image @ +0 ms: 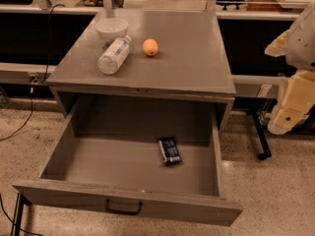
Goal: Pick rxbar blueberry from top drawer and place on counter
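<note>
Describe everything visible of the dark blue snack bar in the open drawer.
The small flat rectangular bar in a dark navy wrapper with pale lettering lies flat on the floor of the open grey wooden drawer, right of centre, slightly skewed, touching nothing else. The pale gripper hangs far right, outside the drawer.

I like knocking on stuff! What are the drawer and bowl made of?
The top drawer looks like grey-painted wood, matte; faint grain shows on its front. The bowl seems glossy ceramic, maybe plastic. The gripper hangs beside the counter.
</note>
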Controlling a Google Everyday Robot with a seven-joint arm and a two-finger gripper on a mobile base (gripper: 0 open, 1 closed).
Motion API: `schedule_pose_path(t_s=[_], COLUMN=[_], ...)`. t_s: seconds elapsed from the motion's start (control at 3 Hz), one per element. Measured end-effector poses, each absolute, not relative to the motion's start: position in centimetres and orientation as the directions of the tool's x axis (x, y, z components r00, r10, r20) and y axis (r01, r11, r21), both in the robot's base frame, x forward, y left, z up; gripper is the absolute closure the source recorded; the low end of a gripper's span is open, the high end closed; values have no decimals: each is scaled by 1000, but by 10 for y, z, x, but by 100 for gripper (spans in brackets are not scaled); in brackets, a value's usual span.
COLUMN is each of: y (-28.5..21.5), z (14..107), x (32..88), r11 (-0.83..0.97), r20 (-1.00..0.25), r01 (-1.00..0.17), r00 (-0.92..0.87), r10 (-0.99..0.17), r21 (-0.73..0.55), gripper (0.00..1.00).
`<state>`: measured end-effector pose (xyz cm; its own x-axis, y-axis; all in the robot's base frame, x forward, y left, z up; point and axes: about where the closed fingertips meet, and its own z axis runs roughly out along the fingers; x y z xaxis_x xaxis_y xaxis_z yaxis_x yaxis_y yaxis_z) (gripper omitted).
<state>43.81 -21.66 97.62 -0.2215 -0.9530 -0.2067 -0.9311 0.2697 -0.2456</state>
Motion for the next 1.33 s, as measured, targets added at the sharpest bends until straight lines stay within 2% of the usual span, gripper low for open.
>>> schedule_pose_path(t_s=[1.33], y=[-198], z=[961], x=[434], r11=[221], r20=[-257], r01=[-919], r00=[-138], r10=[-956], r21=[-328], gripper=[0])
